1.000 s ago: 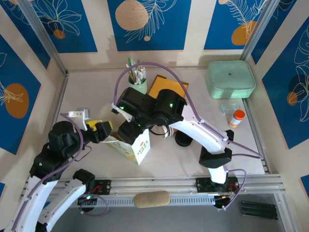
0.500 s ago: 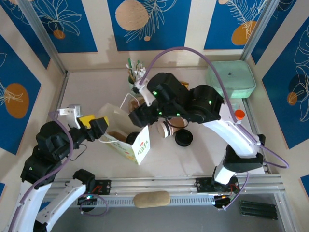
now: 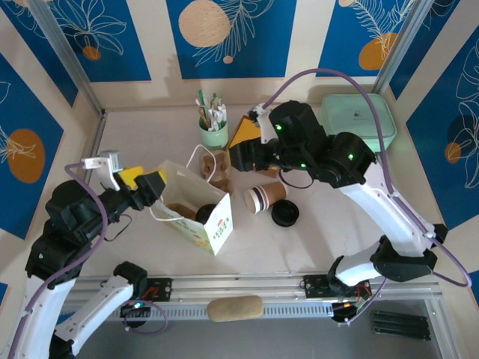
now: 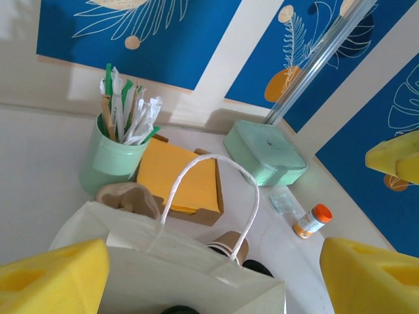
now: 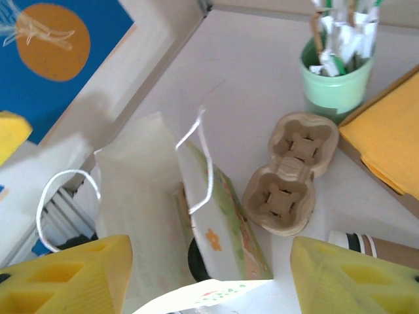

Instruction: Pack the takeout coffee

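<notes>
Right arm (image 3: 382,202) has swung off the paper bag (image 3: 196,213) toward the far right since 1 s ago. Left claw (image 3: 146,185): released, pads wide apart at the bag's left rim. Bag upright, mouth open. Takeout coffee cup (image 3: 265,198) lies on its side on the surface (image 3: 135,142), just right of the bag, with the black lid (image 3: 284,215) just beside it. Right claw (image 5: 209,275): released, empty.

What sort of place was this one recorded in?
Probably a lab cell staged as a takeout counter: aluminium frame, printed blue panels, plus a paper bag, coffee cup and utensil cup.
</notes>
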You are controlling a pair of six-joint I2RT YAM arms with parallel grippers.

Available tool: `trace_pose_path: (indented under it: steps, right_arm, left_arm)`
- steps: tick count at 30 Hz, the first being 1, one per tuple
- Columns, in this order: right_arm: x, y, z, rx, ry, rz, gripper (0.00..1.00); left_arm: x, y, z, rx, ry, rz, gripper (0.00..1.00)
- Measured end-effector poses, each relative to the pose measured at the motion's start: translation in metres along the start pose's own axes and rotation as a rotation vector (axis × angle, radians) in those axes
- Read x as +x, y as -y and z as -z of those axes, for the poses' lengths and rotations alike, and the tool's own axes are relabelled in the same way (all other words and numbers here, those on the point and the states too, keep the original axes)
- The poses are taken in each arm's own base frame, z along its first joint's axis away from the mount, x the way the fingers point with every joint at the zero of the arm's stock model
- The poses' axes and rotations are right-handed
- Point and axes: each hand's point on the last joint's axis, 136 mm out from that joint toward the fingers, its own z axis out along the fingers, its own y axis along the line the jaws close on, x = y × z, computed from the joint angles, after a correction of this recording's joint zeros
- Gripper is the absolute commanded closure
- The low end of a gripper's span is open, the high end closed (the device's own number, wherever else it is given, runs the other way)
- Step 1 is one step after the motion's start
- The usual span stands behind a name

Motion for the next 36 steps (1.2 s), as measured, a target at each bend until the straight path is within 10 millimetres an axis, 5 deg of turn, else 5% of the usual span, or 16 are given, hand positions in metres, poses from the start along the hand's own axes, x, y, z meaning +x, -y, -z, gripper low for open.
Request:
trace_pose_path:
  steps: [10,16,24,32,36]
  right_arm:
    - [-0.014,0.075,0.022,0.070,0.113,-0.253,0.35]
    - [-0.013,0.102,0.004,0.070,0.077,-0.346,0.40]
    - [-0.016,0.119,-0.088,0.010,-0.074,-0.390,0.51]
    - [-0.032,0.126,-0.193,-0.083,-0.160,-0.389,0.60]
    - [-0.041,0.122,-0.230,-0.115,-0.173,-0.374,0.63]
  left_arm:
    - [-0.004,-0.002,-0.042,-0.021,-0.071,-0.001,0.15]
    - [-0.009,-0.013,-0.064,-0.102,-0.119,-0.019,0.10]
    - [-0.003,-0.041,-0.098,-0.243,-0.207,-0.068,0.05]
    - [-0.029,-0.061,-0.116,-0.350,-0.188,-0.128,0.00]
    - [-0.035,-0.074,-0.120,-0.388,-0.185,-0.129,0.01]
